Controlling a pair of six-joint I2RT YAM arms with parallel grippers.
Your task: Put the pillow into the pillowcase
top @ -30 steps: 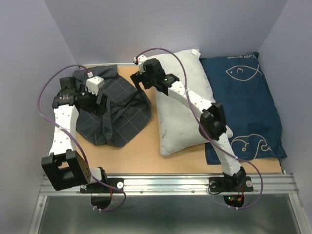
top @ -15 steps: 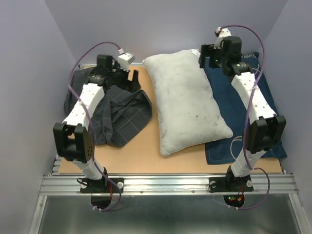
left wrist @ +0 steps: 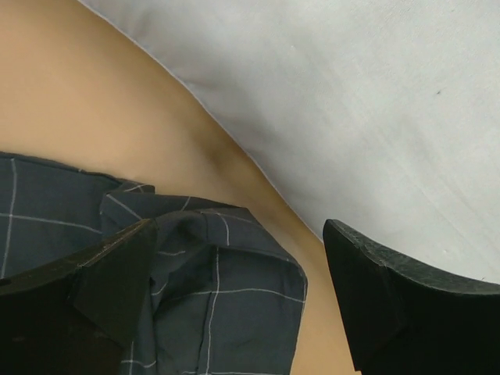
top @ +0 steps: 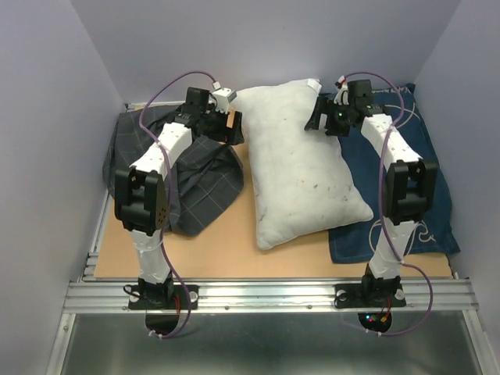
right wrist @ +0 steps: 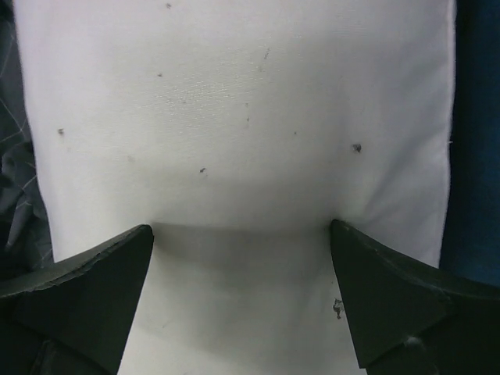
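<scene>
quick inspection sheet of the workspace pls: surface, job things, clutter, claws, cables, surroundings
surface: tan tabletop, bare strip showing between the two cloth items
pillow: white, flat mid-table, not in the case
pillowcase: dark grey check, crumpled at left
clutter: blue cloth with fish drawings, at right, partly under the pillow
left claw: open, over the pillowcase edge beside the pillow
right claw: open, fingers spread across the pillow; contact unclear
cables: left cable and right cable, purple, arch above the arms, no snag seen
surroundings: pale lilac walls on three sides, metal rail at the near edge
</scene>
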